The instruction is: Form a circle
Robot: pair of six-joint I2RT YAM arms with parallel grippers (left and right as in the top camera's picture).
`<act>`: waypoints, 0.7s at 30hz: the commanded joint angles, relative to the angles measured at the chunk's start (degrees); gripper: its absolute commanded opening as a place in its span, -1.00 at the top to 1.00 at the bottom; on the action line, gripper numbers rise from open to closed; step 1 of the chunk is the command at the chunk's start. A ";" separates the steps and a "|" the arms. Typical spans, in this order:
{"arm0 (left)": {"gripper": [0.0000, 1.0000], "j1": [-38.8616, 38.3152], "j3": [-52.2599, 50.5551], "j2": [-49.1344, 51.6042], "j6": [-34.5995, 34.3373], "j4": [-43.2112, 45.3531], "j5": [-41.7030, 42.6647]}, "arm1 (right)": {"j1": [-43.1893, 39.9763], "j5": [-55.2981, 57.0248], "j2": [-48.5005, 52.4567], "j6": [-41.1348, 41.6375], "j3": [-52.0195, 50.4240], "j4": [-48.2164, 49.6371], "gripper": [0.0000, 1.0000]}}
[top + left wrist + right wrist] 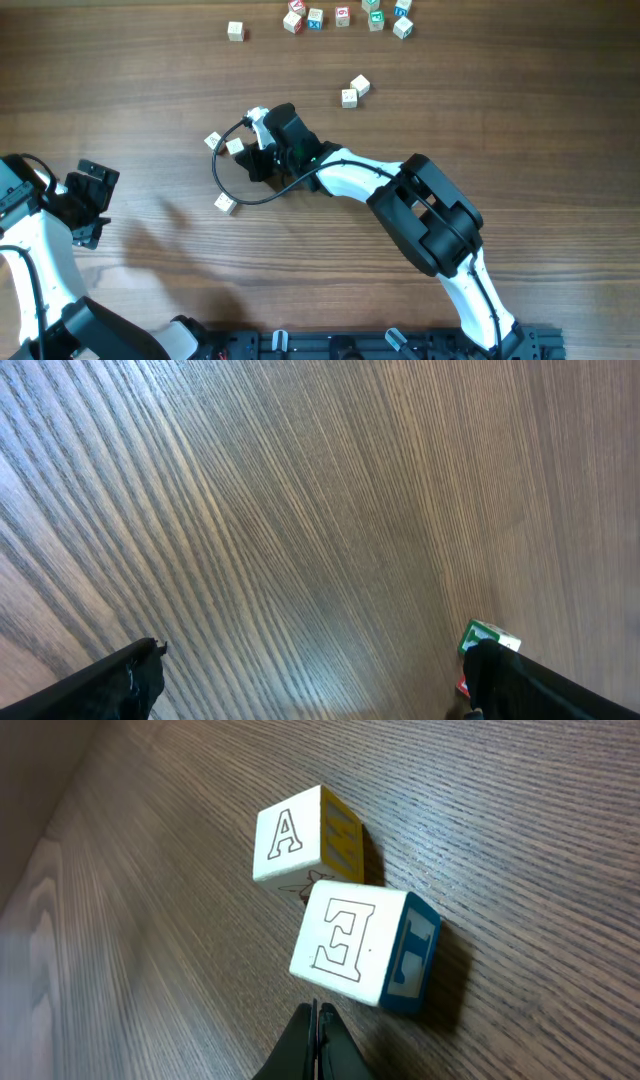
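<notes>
On the tabletop (520,120), the near cube (350,945) lies just before the right pincer (318,1020), with the far cube (300,835) just behind it. A third cube (225,204) lies apart from them, nearer the robot's side.

Pretty much my robotics lab bench: wood-grain tabletop (150,80), my arms (430,215) on a black rail (400,345) along the bottom, letter blocks (343,16) top centre.
</notes>
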 commanded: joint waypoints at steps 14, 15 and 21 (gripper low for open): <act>-1.00 0.22 -0.26 0.37 -0.33 0.00 -0.76 | 0.28 -0.87 1.95 -1.16 0.48 1.44 0.91; -1.00 0.22 -0.26 0.37 -0.33 0.00 -0.76 | 0.28 -0.87 1.95 -1.20 0.48 1.46 0.91; -1.00 0.22 -0.26 0.37 -0.31 0.00 -0.74 | 0.00 -1.70 1.95 -1.16 0.48 1.60 0.91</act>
